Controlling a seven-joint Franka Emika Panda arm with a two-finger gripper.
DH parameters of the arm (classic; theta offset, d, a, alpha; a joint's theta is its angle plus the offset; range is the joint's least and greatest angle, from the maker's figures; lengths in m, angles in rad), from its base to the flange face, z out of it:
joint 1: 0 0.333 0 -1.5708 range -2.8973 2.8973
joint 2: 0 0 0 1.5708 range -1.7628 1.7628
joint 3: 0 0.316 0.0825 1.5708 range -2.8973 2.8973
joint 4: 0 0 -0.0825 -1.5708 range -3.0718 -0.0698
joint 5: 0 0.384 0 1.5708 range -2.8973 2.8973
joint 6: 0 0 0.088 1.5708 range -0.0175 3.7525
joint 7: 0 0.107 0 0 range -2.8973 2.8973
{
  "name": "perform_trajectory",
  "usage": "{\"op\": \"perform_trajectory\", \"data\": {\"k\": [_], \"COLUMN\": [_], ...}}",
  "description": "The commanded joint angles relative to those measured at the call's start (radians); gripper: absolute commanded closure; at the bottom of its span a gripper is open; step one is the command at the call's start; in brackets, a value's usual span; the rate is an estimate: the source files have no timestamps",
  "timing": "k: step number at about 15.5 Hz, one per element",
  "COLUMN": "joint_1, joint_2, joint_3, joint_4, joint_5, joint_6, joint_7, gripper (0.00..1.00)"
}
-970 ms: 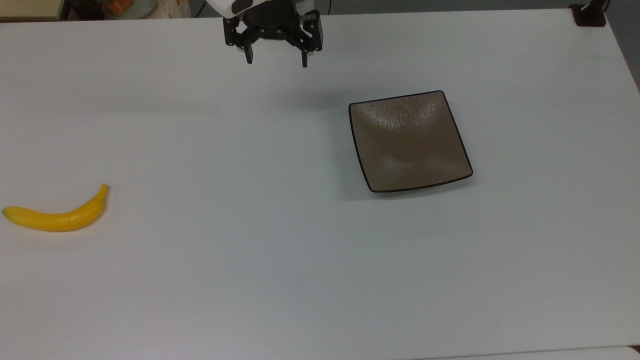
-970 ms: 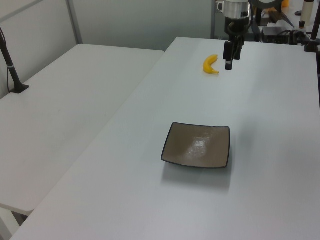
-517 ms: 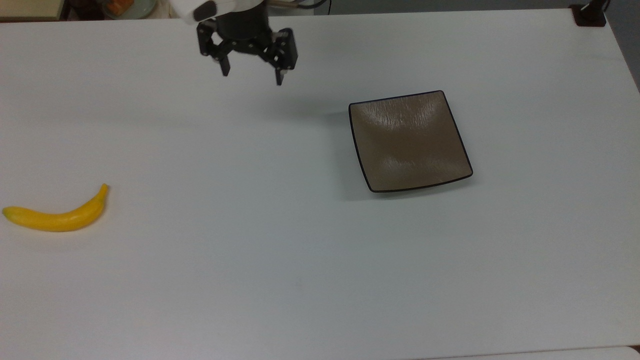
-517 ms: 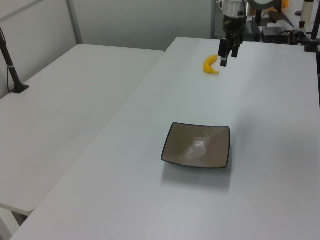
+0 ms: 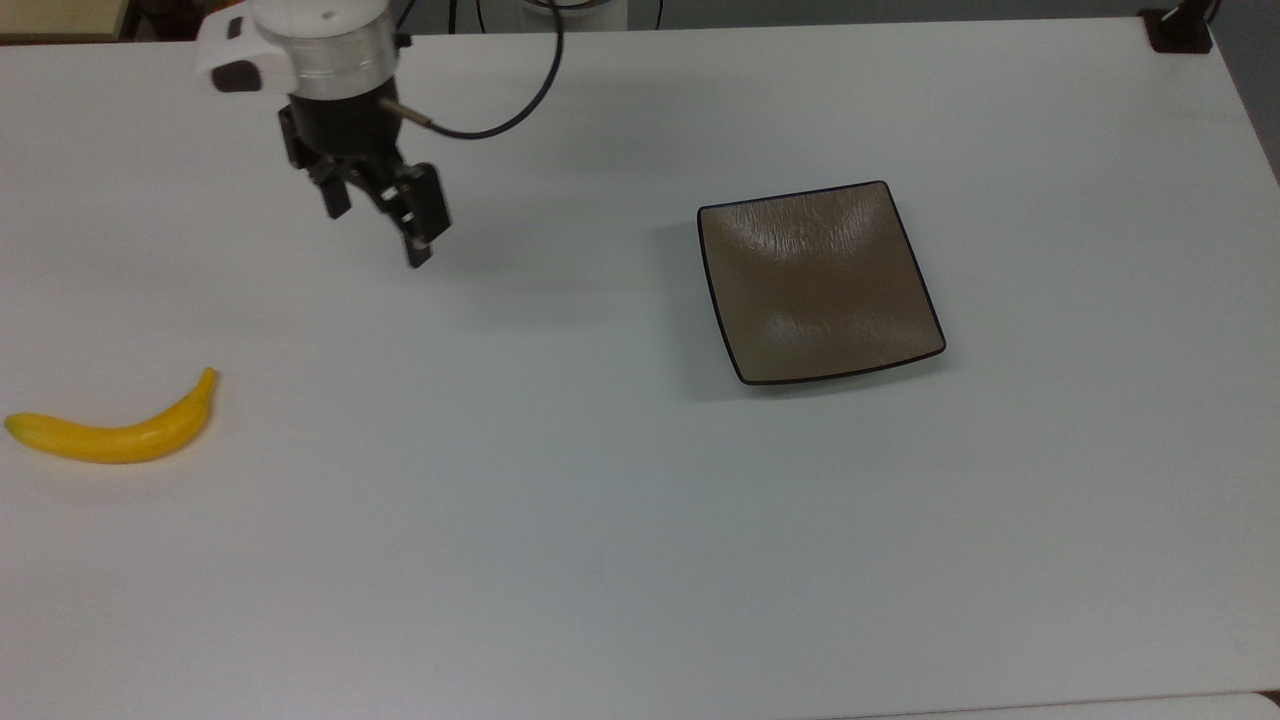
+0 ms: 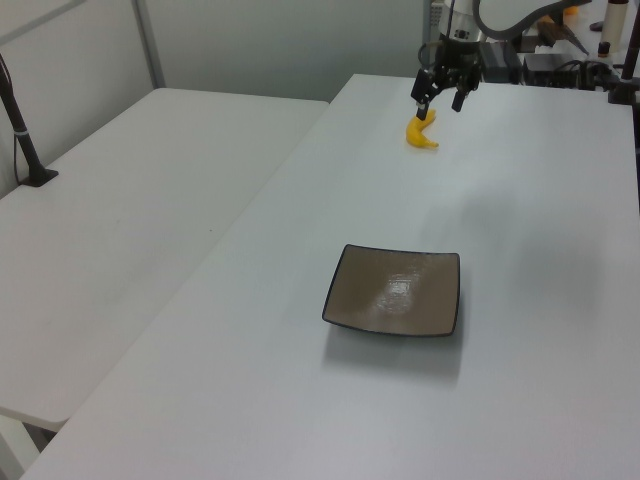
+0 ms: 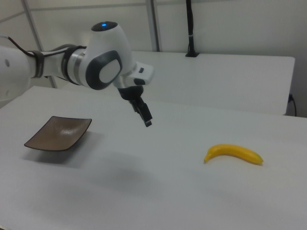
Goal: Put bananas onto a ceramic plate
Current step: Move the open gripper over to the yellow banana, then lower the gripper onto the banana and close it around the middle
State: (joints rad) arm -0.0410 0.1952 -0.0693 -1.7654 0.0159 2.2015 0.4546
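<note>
Bananas, here one smooth yellow curved banana (image 5: 112, 432), seem light and slippery, so the open black hand (image 5: 378, 212) should probably grip its thick middle.

Glossy streaked ceramic plate (image 5: 820, 285), smooth yellow banana (image 5: 115, 428), matt white table (image 5: 560, 520)

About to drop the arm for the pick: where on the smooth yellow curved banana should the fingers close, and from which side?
Grip the smooth yellow curved banana at its thick middle, coming straight down. It lies flat on the white table with nothing beside it, so the open gripper would best span its narrow width, across the curve. Avoid the thin pointed stem end, which tapers and would likely slip.
</note>
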Motion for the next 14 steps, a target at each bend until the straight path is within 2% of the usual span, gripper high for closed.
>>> {"op": "perform_trajectory", "data": {"k": [1, 7, 9, 14], "joint_1": [-0.014, -0.017, -0.02, -0.106], "joint_2": [0.065, 0.139, 0.211, 0.426], "joint_3": [-0.04, -0.132, -0.177, -0.195], "joint_4": [0.026, 0.053, 0.13, 0.344], "joint_5": [0.001, 0.002, 0.006, 0.004], "joint_6": [0.133, 0.26, 0.261, 0.271], "joint_7": [0.154, 0.269, 0.298, 0.335], "gripper": [0.0, 0.0, 0.0, 0.0]}}
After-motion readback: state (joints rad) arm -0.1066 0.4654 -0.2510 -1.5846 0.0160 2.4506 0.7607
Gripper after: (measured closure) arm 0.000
